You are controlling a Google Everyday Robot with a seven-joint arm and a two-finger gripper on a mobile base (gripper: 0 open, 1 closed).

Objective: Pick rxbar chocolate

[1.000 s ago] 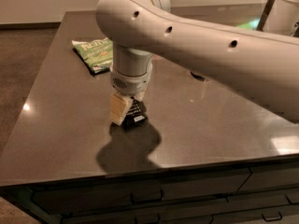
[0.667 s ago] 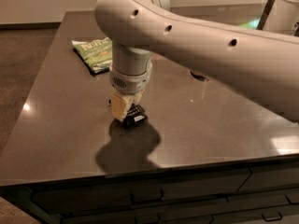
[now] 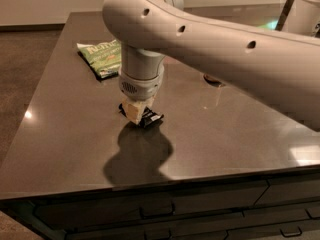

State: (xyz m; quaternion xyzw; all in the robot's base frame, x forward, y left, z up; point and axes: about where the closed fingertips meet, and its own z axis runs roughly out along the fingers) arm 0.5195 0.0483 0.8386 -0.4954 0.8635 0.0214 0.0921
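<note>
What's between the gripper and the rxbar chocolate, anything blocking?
Nothing visible. The gripper is down at the rxbar chocolate on the table; the green bag lies apart, farther back.

A dark, glossy grey-brown stone-like surface [image 3: 65, 134] fills most of the view, its near edge running across the bottom. Below that edge sits a row of dark cabinet drawers [image 3: 90, 216] with slim dark bar handles [image 3: 156, 213]. To the left lies a dull brown floor [image 3: 22, 64], meeting a pale cream wall [image 3: 50, 4] along a dark baseboard strip [image 3: 30, 28]. The light is dim and warm. A small bright glint [image 3: 27, 115] shows near the left edge, a wider pale reflection [image 3: 304, 155] at the right, and a faint green glow [image 3: 270, 24] far back. The pincer [image 3: 135, 113] is low over the surface's middle-left.
</note>
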